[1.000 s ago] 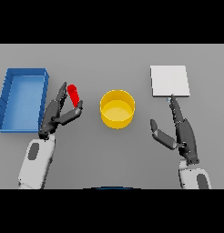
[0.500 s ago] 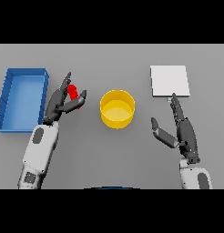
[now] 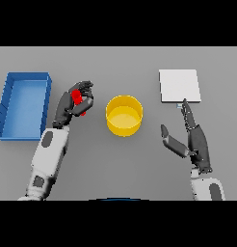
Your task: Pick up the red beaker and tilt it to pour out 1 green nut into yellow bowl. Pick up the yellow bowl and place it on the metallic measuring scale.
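Note:
The red beaker (image 3: pixel 78 97) is mostly hidden inside my left hand (image 3: pixel 72 102), whose fingers and thumb curl round it just left of the yellow bowl (image 3: pixel 124 116). The bowl stands at the table's middle, and I see nothing in it. The metallic measuring scale (image 3: pixel 179 86), a pale square plate, lies at the back right. My right hand (image 3: pixel 193 138) hovers open in front of the scale and right of the bowl, fingers straight and pointing away from me, thumb spread toward the bowl.
A blue tray (image 3: pixel 6 116) with raised walls sits at the far left, close beside my left forearm.
My left hand has closed round the red beaker. The right hand has stayed in place.

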You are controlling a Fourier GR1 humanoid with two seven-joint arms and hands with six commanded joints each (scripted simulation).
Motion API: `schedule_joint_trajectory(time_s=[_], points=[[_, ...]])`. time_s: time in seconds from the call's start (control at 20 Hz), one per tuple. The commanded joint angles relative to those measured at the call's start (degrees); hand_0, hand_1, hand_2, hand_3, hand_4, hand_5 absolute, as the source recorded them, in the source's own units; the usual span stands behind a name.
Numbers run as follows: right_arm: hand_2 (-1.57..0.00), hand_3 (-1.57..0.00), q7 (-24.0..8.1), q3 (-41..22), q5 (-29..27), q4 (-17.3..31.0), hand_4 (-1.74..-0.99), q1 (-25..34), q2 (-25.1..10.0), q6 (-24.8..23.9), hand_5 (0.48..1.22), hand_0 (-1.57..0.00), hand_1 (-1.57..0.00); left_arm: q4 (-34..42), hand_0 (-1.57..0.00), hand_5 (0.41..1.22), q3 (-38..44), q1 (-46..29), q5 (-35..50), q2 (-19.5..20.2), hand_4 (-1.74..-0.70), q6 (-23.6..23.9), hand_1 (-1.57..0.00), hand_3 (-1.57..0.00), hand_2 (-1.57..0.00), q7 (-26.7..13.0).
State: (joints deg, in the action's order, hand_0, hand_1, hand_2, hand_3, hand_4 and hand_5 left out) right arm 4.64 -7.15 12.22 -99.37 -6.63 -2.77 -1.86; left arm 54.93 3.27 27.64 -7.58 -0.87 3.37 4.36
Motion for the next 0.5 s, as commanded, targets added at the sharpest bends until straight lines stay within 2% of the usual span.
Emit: schedule_joint_trajectory(time_s=[0.0,0.1,0.2,0.25,0.35,0.45], points=[[0.00,0.00,-0.3,0.5,-0.4,0.6,-1.285,0.2,-0.2,0.1,0.683,0.00,0.00,-1.0,-0.68,0.949,0.2,0.6,-0.8,-0.4,-1.44,1.8,-0.70,-0.71,-0.71,0.5],[0.00,0.00,-0.6,0.7,-0.6,0.7,-1.287,0.6,-0.1,0.0,0.684,0.00,0.00,-1.9,-1.00,1.047,-0.3,1.2,-2.9,0.0,-1.44,3.5,-1.01,-1.02,-1.02,1.9],[0.00,0.00,0.3,0.5,-0.9,0.9,-1.291,0.5,-0.4,0.7,0.684,0.00,0.00,-2.4,-1.21,1.109,0.0,1.3,-3.0,-0.6,-1.45,3.1,-1.21,-1.22,-1.22,3.6],[0.00,0.00,0.3,0.5,-0.9,1.1,-1.293,0.8,0.0,0.5,0.682,0.00,0.00,-2.5,-1.28,1.132,0.1,2.0,-3.3,-1.0,-1.45,3.6,-1.29,-1.29,-1.29,2.3],[0.00,0.00,0.3,0.5,-1.3,1.2,-1.303,1.4,0.0,0.7,0.682,0.00,0.00,-2.9,-1.38,1.129,0.5,2.1,-3.2,-1.4,-1.55,4.5,-1.39,-1.39,-1.39,4.8],[0.00,0.00,0.7,-0.1,-0.2,1.6,-1.288,1.4,0.1,0.6,0.679,0.00,0.00,-1.9,-1.45,1.117,0.3,2.1,-1.9,-1.2,-1.62,4.3,-1.45,-1.45,-1.46,5.4]])
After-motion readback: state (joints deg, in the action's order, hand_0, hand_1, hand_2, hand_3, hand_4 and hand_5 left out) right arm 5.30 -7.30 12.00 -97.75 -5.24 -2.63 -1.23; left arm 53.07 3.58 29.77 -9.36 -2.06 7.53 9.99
